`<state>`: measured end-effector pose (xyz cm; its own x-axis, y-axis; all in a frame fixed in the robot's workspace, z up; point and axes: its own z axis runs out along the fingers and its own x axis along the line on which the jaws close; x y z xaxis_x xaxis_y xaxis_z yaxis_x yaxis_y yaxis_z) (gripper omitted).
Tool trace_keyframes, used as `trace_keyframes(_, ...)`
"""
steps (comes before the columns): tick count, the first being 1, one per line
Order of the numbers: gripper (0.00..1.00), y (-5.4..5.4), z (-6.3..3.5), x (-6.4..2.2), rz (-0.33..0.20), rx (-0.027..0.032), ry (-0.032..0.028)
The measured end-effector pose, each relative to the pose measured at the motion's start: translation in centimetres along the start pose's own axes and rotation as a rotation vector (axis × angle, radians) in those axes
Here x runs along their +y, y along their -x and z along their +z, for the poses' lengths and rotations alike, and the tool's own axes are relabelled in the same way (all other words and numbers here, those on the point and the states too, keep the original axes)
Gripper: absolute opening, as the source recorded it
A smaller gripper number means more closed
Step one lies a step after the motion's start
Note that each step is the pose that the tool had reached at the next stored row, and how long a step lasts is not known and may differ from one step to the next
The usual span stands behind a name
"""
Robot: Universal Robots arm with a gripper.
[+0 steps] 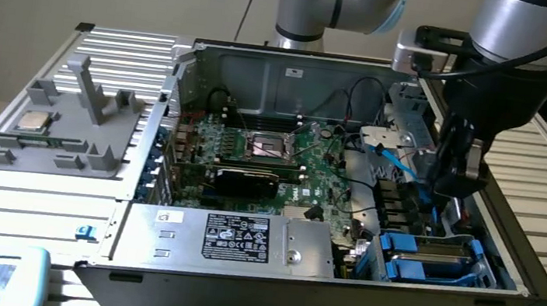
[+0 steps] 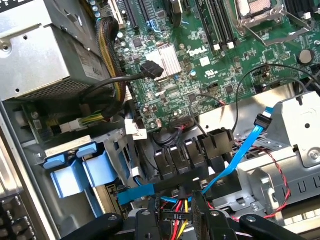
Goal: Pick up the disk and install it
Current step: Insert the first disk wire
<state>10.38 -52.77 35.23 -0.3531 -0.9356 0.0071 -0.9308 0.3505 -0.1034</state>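
The disk (image 1: 426, 258) pairs dull silver metal with a smooth bright-blue plastic carrier, the case (image 1: 294, 73) is matt grey sheet metal, the board (image 1: 323, 179) glossy green, the cable (image 2: 235, 160) sleek blue plastic.

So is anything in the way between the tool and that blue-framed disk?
Partly. The tool hovers inside the case near the disk, which sits in the case's corner. Loose cabling crowds the space between them: a blue cable and a red, yellow and black wire bundle right at the tool.
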Motion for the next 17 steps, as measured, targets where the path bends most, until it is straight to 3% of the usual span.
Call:
trace_keyframes(3,0.36,-0.05,-0.07,0.16,-0.002,0.0226,-0.0209)
trace_keyframes(7,0.36,-0.14,-0.27,0.44,-0.004,0.0399,-0.0423)
trace_keyframes(10,0.36,-0.23,-0.30,0.67,-0.004,0.0491,-0.0571)
trace_keyframes(12,0.36,-0.29,-0.31,0.85,-0.002,0.0520,-0.0636)
trace_keyframes(17,0.36,-0.35,-0.24,1.02,0.010,0.0581,-0.0696)
